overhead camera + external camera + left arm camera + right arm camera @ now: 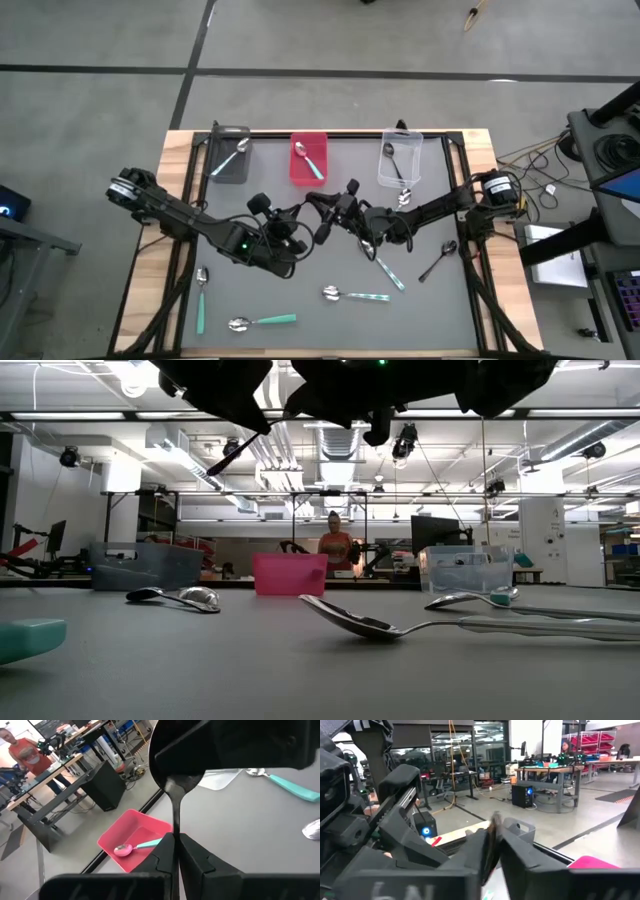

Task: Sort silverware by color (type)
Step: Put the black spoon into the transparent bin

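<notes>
Both grippers, left (176,851) and right (490,851), pinch one slim all-black spoon (175,802) mid-air; we fear a fumbled handover dropping it

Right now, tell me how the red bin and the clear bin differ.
The red bin is opaque and sits in the middle of the row; the clear bin is see-through and sits at the right end. The red bin holds a spoon with a teal handle; the clear bin holds a black spoon. Both are small rectangular bins along the table's far edge, each with a spoon inside.
</notes>
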`<action>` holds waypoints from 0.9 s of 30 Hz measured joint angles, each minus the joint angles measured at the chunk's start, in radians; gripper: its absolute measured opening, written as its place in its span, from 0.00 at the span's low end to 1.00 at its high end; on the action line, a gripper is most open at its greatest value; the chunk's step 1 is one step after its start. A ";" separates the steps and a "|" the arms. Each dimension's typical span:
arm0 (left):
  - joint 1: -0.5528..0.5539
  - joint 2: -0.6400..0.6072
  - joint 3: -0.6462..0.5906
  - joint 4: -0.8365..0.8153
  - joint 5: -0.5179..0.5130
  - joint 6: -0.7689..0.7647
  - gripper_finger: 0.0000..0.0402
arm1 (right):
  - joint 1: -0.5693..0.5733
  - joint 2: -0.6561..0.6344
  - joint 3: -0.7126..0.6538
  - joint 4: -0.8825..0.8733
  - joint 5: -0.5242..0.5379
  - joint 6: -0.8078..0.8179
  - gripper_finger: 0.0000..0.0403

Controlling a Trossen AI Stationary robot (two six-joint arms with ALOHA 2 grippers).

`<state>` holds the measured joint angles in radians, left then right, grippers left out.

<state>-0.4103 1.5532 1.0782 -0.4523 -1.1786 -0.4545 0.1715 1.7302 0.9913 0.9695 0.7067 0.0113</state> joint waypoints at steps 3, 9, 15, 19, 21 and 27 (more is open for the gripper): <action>0.000 0.000 0.000 -0.001 0.004 0.000 0.00 | 0.001 0.000 0.000 -0.011 -0.002 -0.007 0.04; 0.000 0.000 0.000 0.000 0.042 0.002 0.03 | 0.002 -0.011 0.001 -0.059 -0.009 -0.054 0.03; 0.000 -0.001 0.000 -0.001 0.147 0.038 0.16 | -0.001 -0.092 0.001 -0.301 -0.025 -0.046 0.02; 0.000 -0.010 0.000 -0.004 0.229 0.088 0.25 | -0.001 -0.176 0.019 -0.602 -0.103 0.005 0.02; 0.000 -0.019 0.000 -0.001 0.298 0.123 0.28 | -0.002 -0.216 0.039 -0.783 -0.174 0.015 0.02; 0.000 -0.034 -0.007 0.058 0.394 0.220 0.33 | 0.001 -0.260 0.139 -1.176 -0.274 0.041 0.02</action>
<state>-0.4107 1.5188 1.0713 -0.3940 -0.7849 -0.2349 0.1726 1.4703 1.1302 -0.2067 0.4331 0.0519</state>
